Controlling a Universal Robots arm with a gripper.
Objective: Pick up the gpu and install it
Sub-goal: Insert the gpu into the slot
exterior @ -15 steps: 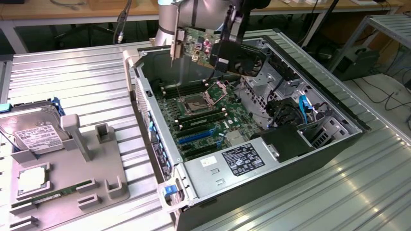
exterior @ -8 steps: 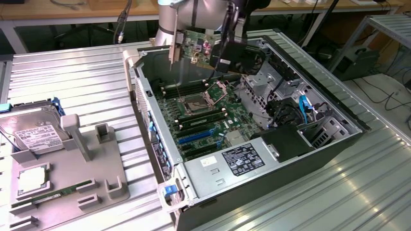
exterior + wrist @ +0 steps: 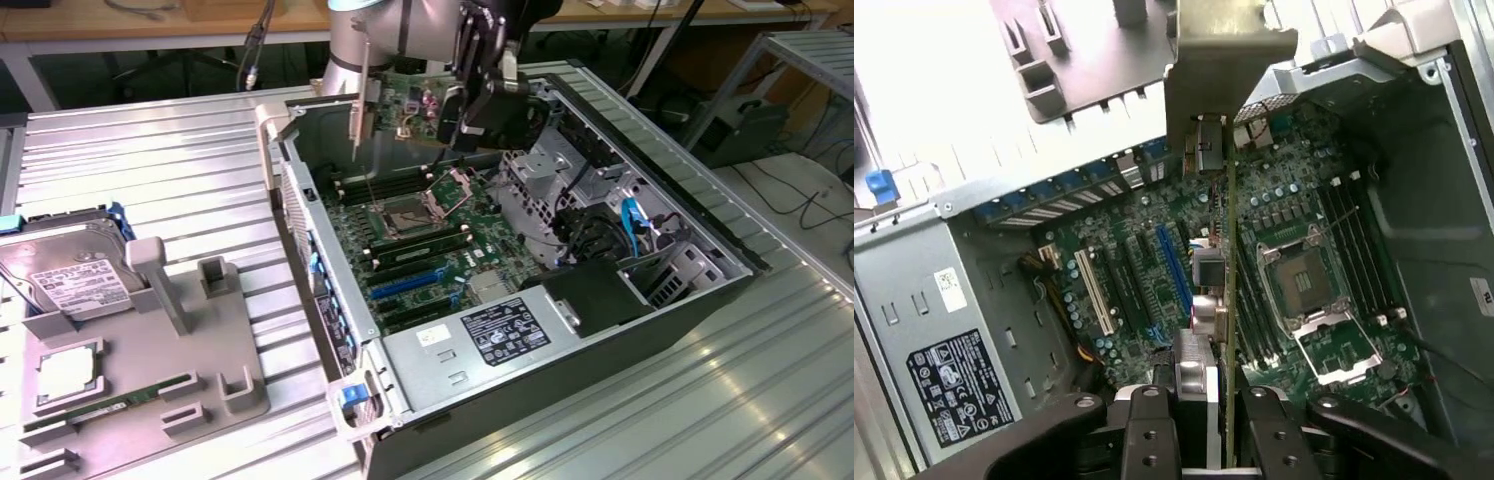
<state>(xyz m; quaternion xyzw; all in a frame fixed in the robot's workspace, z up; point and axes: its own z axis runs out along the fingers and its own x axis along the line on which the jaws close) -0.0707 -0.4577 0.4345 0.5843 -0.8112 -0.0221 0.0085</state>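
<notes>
The gpu (image 3: 407, 108) is a green card with a silver end bracket, hanging upright over the far end of the open computer case (image 3: 694, 215). My gripper (image 3: 478, 108) is shut on it from the exterior view's right side. In the wrist view I see the gpu (image 3: 1228, 290) edge-on, its silver bracket away from the camera, and the black fingers (image 3: 1154, 440) of my gripper (image 3: 1204, 445) clamp it on both faces. Below the card lies the motherboard (image 3: 1294, 200) with a blue slot (image 3: 1174, 265) and a white slot (image 3: 1092, 290).
A grey fixture (image 3: 174, 350) at the exterior view's left holds a silver hard drive (image 3: 67, 275), a processor chip (image 3: 67, 372) and a thin memory stick (image 3: 100, 405). In the case sit the power supply (image 3: 494, 330), drive cages (image 3: 601, 230) and the open processor socket (image 3: 414, 210).
</notes>
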